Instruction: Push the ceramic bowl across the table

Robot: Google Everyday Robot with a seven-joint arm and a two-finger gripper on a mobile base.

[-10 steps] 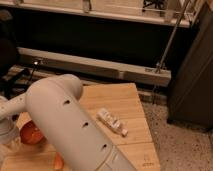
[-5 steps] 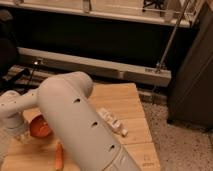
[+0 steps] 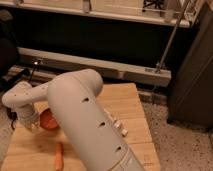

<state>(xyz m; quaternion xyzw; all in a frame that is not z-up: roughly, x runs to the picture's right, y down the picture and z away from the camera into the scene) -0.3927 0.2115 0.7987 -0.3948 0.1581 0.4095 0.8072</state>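
One big white robot arm (image 3: 82,117) fills the middle of the view and bends down toward the left side of the table (image 3: 127,107). The table is made of pale wood planks. The ceramic bowl (image 3: 47,120) sits on the table's left part; it is orange-red, and the arm hides part of it. The gripper (image 3: 26,122) hangs just to the left of the bowl, very close to its side, and I cannot tell if they touch. The claw is closed, but I cannot tell if it holds anything. A thin orange stick (image 3: 59,156) lies on the table in front of the bowl. Some small white things (image 3: 117,125) lie to the right of the bowl, past the arm. Behind the table runs a long pale rail (image 3: 95,62) against a dark wall. Right of the table is a speckled floor (image 3: 180,147) and a dark cabinet (image 3: 192,70).
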